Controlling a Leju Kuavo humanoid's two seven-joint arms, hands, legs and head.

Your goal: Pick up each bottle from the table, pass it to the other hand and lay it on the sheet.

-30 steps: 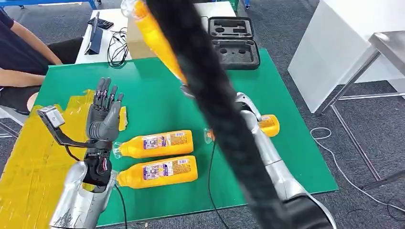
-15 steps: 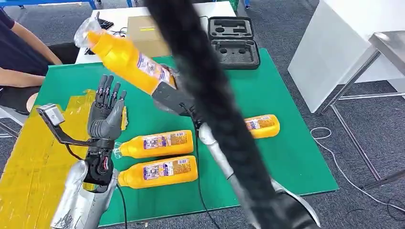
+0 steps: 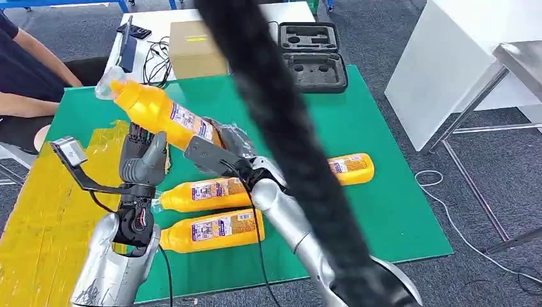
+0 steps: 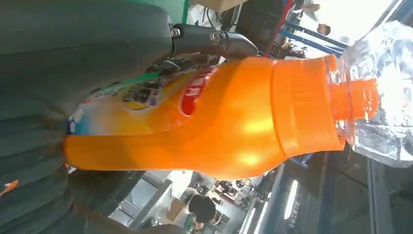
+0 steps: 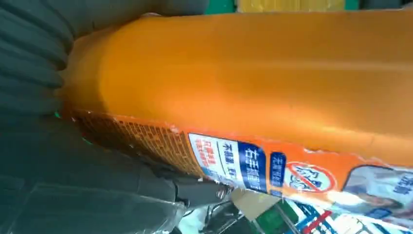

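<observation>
My right hand [image 3: 222, 146] grips an orange bottle [image 3: 160, 114] by its base end and holds it tilted in the air, clear cap pointing up and to the left. The bottle [image 4: 219, 117] lies against my left hand [image 3: 144, 158], which stands upright with its fingers straight behind the bottle and its thumb apart. In the right wrist view the bottle [image 5: 268, 83] sits in my right hand [image 5: 73, 180]. Three more orange bottles lie on the green mat [image 3: 383, 211]: two side by side [image 3: 204, 194] [image 3: 214, 229] in front of me, and one [image 3: 350, 167] at the right. The yellow sheet [image 3: 38, 211] lies at the left.
A thick black cable [image 3: 281, 128] crosses the head view in front of my right arm. A person [image 3: 25, 77] sits at the far left. A cardboard box [image 3: 195, 56] and an open black case [image 3: 313, 57] stand behind the mat. A white table [image 3: 473, 64] stands at the right.
My right arm has swung the bottle down and to the left, from high over the mat's back to my left hand. The left hand has stayed in place.
</observation>
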